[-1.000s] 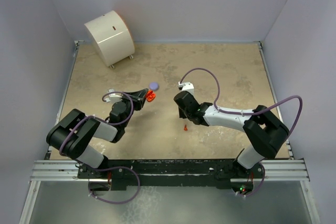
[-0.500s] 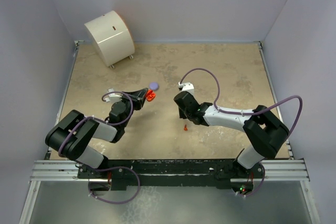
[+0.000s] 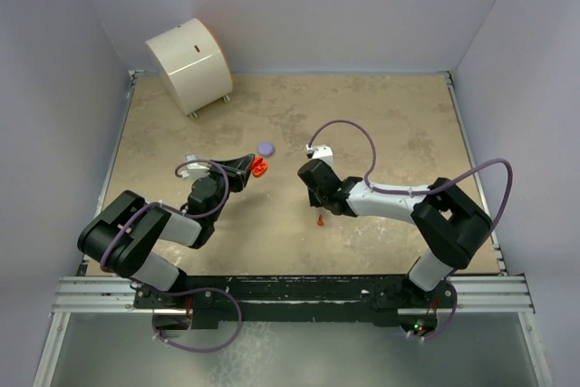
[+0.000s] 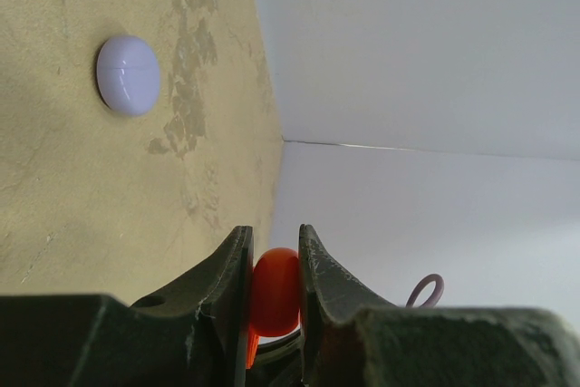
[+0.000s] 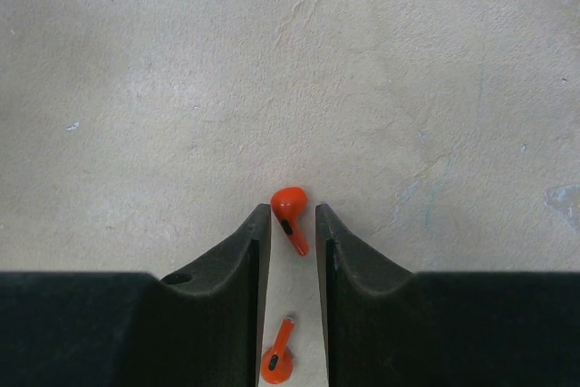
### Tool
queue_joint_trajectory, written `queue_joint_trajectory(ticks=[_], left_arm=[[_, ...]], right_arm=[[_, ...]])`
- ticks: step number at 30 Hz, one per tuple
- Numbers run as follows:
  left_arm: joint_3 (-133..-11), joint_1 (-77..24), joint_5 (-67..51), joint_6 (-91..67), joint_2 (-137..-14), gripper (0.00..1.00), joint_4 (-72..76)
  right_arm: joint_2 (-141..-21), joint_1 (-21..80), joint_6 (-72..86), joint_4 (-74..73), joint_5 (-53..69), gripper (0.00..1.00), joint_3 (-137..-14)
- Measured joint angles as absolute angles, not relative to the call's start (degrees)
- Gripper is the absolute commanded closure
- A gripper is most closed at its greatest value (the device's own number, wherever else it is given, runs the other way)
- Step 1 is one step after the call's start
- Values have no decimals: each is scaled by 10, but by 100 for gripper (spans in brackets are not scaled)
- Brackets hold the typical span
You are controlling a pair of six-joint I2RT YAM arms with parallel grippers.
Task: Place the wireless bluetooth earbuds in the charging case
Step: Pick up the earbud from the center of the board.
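Observation:
My left gripper [image 4: 275, 242] is shut on a red-orange round charging case [image 4: 275, 287], held off the table; the top view shows that case [image 3: 259, 166] at the fingertips of the left gripper [image 3: 256, 168]. My right gripper [image 5: 293, 215] points down at the table, open by a narrow gap. One red-orange earbud [image 5: 290, 206] lies on the table between its fingertips, with a slit of table showing on each side. A second red-orange earbud [image 5: 277, 360] lies further back between the fingers. In the top view the earbuds [image 3: 321, 220] show as a red speck under the right gripper [image 3: 319, 209].
A closed lilac round case [image 4: 128, 74] lies on the table just beyond the left gripper, also seen from above as the lilac case [image 3: 265, 148]. A large white cylinder [image 3: 190, 65] stands at the back left corner. Walls close the table on three sides.
The right arm has shifted slightly, bringing its fingertips down over the red-orange earbuds. The left gripper still holds the red-orange case in nearly the same place.

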State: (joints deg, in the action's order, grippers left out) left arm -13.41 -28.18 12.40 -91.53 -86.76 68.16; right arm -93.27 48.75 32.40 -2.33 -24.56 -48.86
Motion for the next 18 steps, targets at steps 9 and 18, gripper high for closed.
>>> queue_joint_trajectory(ticks=[9,18], left_arm=[[-133,-282,124,-915,-868,100,685],[-132,-282,124,-915,-868,100,685]], right_arm=[[-935,488,324,-23,-245,74,-489],[-945,488,324,-23,-245,76,-490]])
